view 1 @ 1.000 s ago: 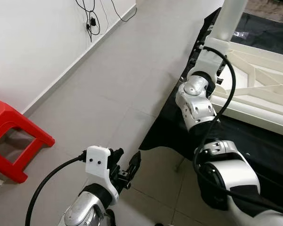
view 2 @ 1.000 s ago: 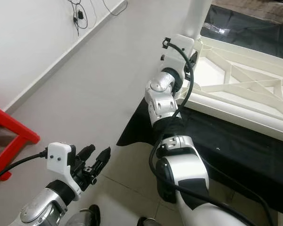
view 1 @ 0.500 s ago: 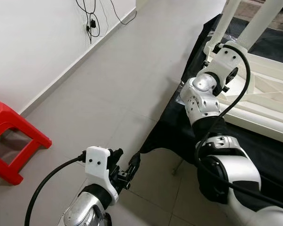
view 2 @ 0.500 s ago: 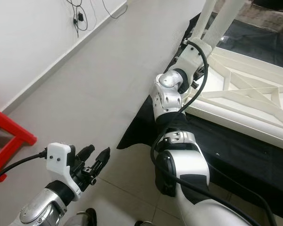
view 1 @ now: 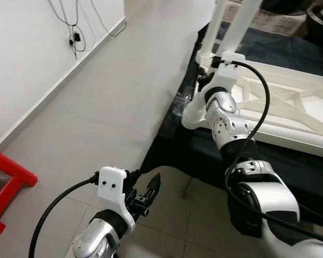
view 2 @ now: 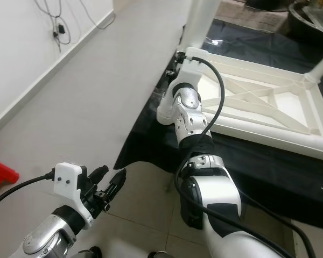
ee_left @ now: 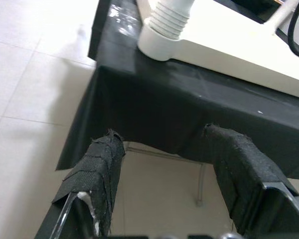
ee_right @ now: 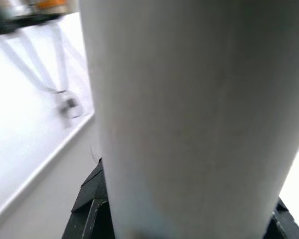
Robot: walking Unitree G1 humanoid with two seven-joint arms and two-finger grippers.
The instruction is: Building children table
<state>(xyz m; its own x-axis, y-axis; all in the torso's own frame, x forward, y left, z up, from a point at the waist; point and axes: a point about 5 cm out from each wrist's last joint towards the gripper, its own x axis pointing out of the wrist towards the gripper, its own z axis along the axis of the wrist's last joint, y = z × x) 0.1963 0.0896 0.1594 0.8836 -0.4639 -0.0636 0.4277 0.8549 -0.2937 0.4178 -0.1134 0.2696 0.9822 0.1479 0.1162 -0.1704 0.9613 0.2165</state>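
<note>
A white children's table point(view 2: 258, 135) lies upside down on a low surface draped in black cloth point(view 2: 151, 134), its legs pointing up. My right gripper point(view 2: 181, 58) is at the corner leg point(view 2: 201, 21) nearest the floor side and is shut on it. In the right wrist view this leg point(ee_right: 189, 124) stands between the black fingers point(ee_right: 89, 219). My left gripper point(view 1: 146, 188) hangs open and holds nothing, low over the tiles by the cloth's hem. The left wrist view looks past its fingers point(ee_left: 102, 164) at the ribbed collar point(ee_left: 169, 27) of a leg.
A red stool point(view 1: 5, 185) stands on the tiled floor point(view 1: 107, 107) at the left. Cables point(view 1: 70, 32) hang on the white wall. A dark round object point(view 2: 312, 16) sits beyond the table's far side.
The camera has swung right, so the stool sits further left in view. My right wrist has turned around the leg and sits lower at its base. The left gripper holds its pose.
</note>
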